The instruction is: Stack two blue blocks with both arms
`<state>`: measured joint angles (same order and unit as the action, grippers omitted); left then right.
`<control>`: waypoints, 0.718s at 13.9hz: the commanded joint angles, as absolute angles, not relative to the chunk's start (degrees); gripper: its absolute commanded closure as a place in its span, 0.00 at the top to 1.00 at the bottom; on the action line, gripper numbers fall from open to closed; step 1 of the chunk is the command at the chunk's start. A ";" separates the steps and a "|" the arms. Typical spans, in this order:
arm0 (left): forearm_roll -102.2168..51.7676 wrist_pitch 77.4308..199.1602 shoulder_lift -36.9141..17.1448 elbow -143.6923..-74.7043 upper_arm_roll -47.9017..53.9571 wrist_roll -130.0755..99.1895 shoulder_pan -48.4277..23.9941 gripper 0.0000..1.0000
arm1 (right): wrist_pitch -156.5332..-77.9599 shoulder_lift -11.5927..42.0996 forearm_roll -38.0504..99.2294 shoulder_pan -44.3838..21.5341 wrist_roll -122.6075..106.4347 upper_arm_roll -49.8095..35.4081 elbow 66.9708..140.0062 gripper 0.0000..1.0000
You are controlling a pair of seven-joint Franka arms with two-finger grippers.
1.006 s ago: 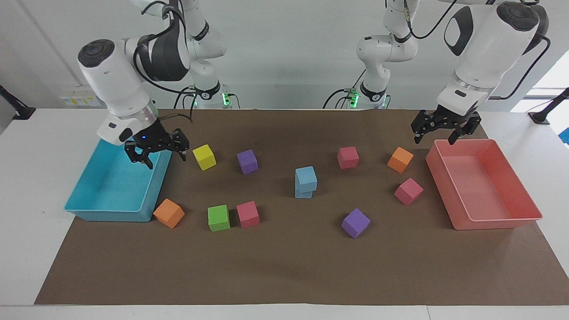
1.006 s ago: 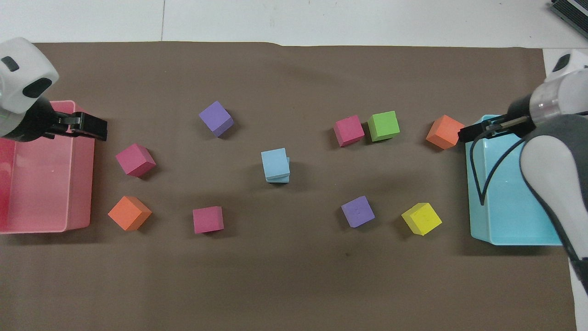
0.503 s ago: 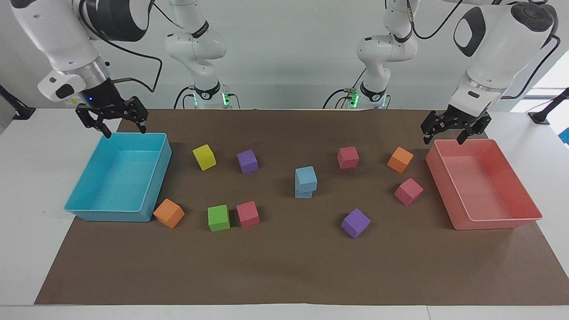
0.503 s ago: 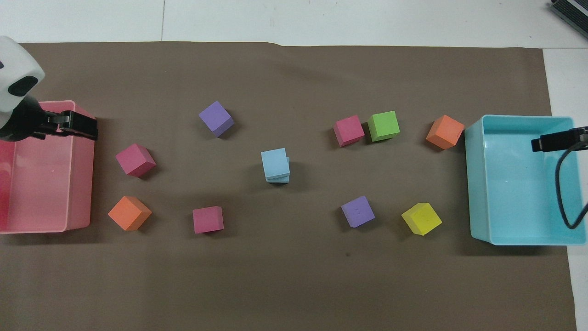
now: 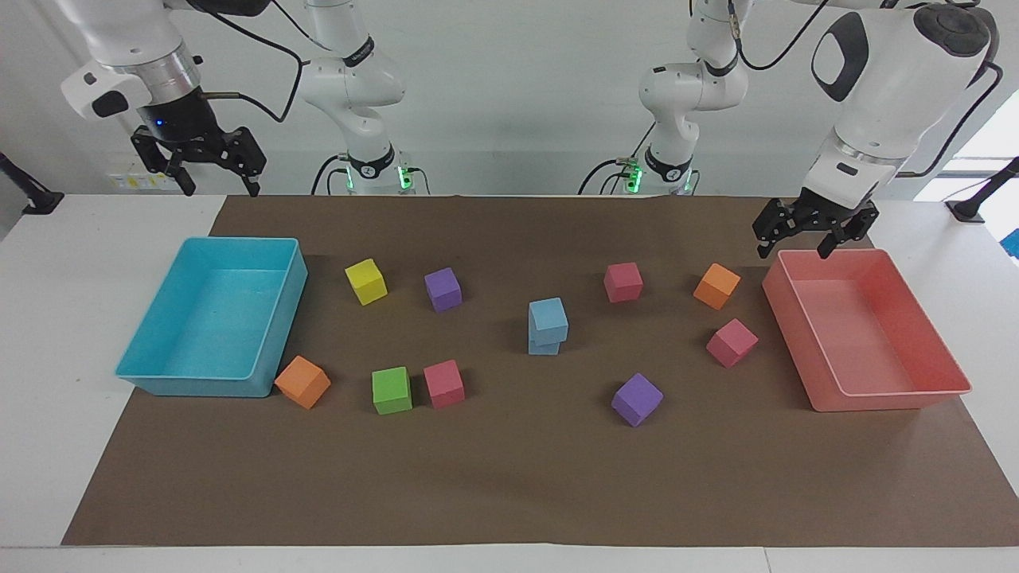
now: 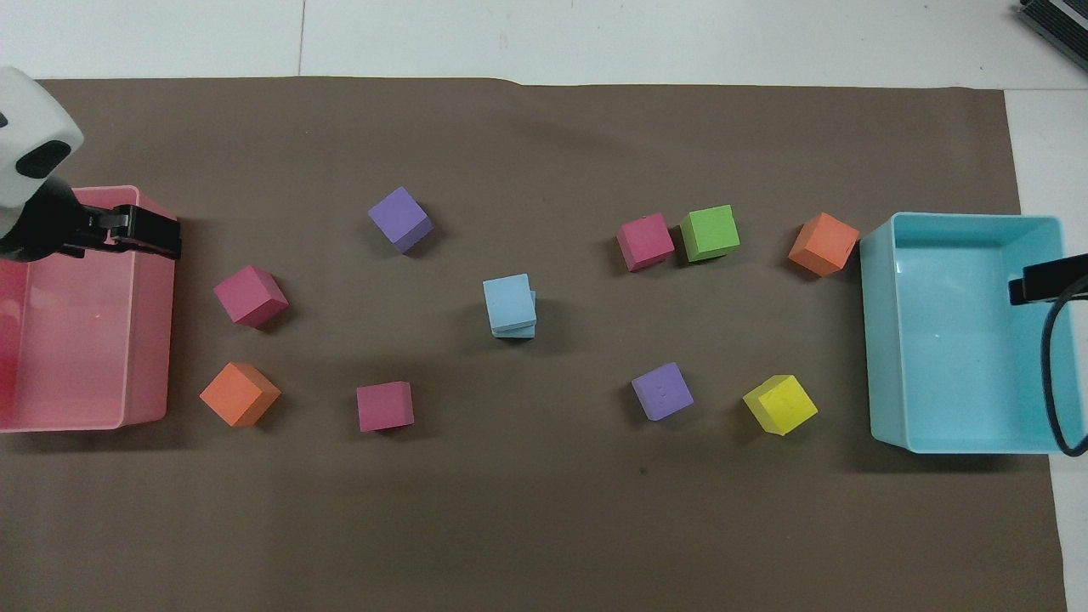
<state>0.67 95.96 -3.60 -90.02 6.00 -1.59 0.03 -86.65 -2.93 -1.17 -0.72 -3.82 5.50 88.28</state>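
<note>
Two light blue blocks stand stacked in the middle of the brown mat, the upper blue block [image 5: 548, 318] [image 6: 508, 301] turned slightly on the lower blue block [image 5: 543, 347] [image 6: 529, 331]. Nothing touches them. My left gripper [image 5: 793, 250] [image 6: 167, 237] hangs open and empty over the rim of the pink tray [image 5: 892, 400] [image 6: 163, 340], well away from the stack. Raised high at the right arm's end of the table is my right gripper [image 5: 220, 189] [image 6: 1034, 289], open and empty, which the overhead view shows over the turquoise tray [image 5: 199, 387] [image 6: 869, 340].
Loose cubes lie around the stack: yellow [image 5: 365, 281], two purple [image 5: 443, 288] [image 5: 637, 399], three pink [image 5: 622, 282] [image 5: 732, 342] [image 5: 443, 383], two orange [image 5: 716, 286] [image 5: 302, 381] and green [image 5: 391, 390]. Both trays hold nothing.
My right gripper has risen from the turquoise tray's rim and drawn back toward its own end of the table. The left gripper shifted slightly over the pink tray. The stack has not moved.
</note>
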 commanded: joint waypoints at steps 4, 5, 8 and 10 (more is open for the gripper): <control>-0.09 95.01 -2.99 -90.09 6.15 -0.97 0.62 1.00 | -86.84 -4.48 -2.02 -0.88 -2.64 5.19 90.09 1.00; -0.09 95.01 -2.99 -90.09 6.15 -0.97 0.62 1.00 | -86.75 -4.22 -1.93 -0.88 -2.98 4.66 89.57 1.00; -0.09 95.01 -2.99 -90.09 6.15 -0.97 0.70 1.00 | -86.84 -4.75 -1.58 -0.88 -3.87 2.64 90.26 1.00; -0.09 95.01 -2.99 -90.09 6.15 -0.97 0.70 1.00 | -86.75 -5.01 -1.67 -0.88 -6.49 2.64 90.61 1.00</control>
<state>0.67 95.94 -3.60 -90.02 5.95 -1.59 0.03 -86.65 -3.33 -1.17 -1.18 -4.09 2.73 88.67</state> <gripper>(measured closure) 0.000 0.000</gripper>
